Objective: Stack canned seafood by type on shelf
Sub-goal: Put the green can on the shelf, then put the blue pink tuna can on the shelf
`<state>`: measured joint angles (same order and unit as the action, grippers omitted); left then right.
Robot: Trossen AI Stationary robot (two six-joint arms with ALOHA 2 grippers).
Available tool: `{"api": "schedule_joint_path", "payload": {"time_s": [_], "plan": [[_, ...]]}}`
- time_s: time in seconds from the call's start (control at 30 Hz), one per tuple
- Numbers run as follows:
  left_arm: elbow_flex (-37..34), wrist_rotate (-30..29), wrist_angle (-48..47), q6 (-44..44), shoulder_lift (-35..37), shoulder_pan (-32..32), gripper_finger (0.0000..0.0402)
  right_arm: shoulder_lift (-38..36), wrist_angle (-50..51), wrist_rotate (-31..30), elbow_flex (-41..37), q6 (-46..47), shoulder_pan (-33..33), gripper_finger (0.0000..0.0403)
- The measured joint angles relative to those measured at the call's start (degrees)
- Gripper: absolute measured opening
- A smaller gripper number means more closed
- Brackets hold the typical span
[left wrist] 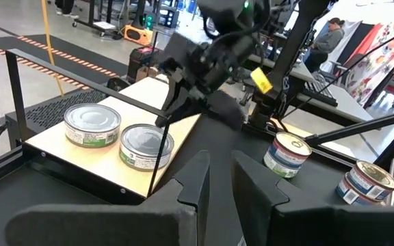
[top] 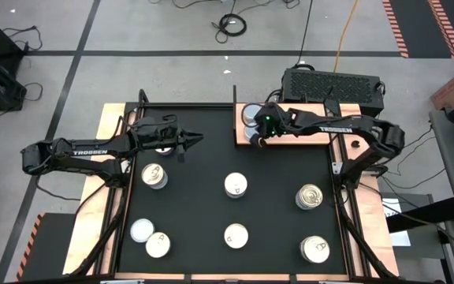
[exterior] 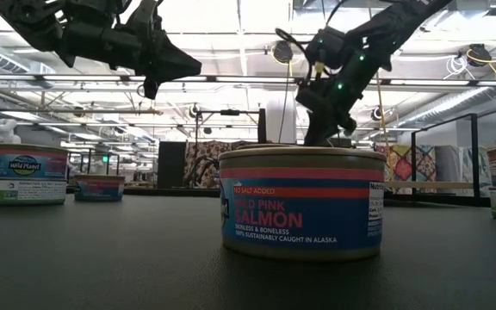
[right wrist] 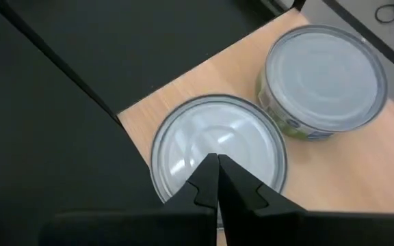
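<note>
Right gripper [right wrist: 217, 179], fingers pressed together and holding nothing, hovers directly above a silver-topped tin [right wrist: 217, 147] at the corner of the wooden shelf [right wrist: 361, 171], touching a second tin [right wrist: 323, 78]. Risk: descending closed, it could knock this tin off the edge onto the black mat [top: 203, 205]. Left gripper [top: 191, 142] waits over the mat, narrowly parted, empty. Remaining tins [top: 236, 184] lie scattered on the mat.

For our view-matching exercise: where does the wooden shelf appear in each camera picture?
High view: wooden shelf, upper middle, under the right arm.
Low view: hidden behind the salmon can.
Left wrist view: left of centre.
Right wrist view: right half.
Shared landmark: two silver-topped cans on the shelf's end.
</note>
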<state>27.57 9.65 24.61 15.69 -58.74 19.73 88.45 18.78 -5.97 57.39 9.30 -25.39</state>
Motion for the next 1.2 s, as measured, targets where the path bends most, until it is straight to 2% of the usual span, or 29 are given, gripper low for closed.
{"api": "schedule_joint_path", "payload": {"time_s": [0.23, 0.4, 0.7, 0.8, 0.87, 0.97, 1.1, 1.2], "plan": [[0.00, 0.68, -0.47, 0.54, 0.00, 0.00, 0.0063, -3.79, 1.93, 0.61, 0.00, -0.02, 0.69, 0.0000], [0.14, 2.97, -4.44, 3.45, 0.00, 0.00, 0.0063, -7.14, 4.15, 1.99, 0.04, -0.52, 4.70, 0.0000], [1.01, 6.15, -15.28, 9.39, 0.01, -1.36, 0.0063, -11.14, 5.57, 2.01, 0.04, -0.54, 21.01, 0.0000], [1.07, 9.21, -18.98, 14.00, 0.00, -1.90, 0.0063, -11.17, 5.91, 1.77, 0.07, -0.54, 27.06, 0.0000], [2.64, 11.87, -25.11, 17.76, 0.15, -1.88, 0.0063, -11.17, 5.34, 1.74, -0.39, -0.32, 30.67, 0.0000], [8.77, 12.72, -42.46, 17.67, 1.14, -1.86, 0.0061, -11.20, 2.44, 1.72, -2.64, -0.28, 35.20, 0.0000], [21.28, 4.51, -71.70, 12.59, 1.44, -1.77, 0.0057, -11.18, -1.71, 1.55, -5.60, 0.14, 39.13, 0.0000], [28.50, 1.27, -86.83, 7.85, 1.51, -1.73, 0.0056, -11.17, -1.85, 1.60, -6.34, -0.63, 40.11, 0.0000]]}}
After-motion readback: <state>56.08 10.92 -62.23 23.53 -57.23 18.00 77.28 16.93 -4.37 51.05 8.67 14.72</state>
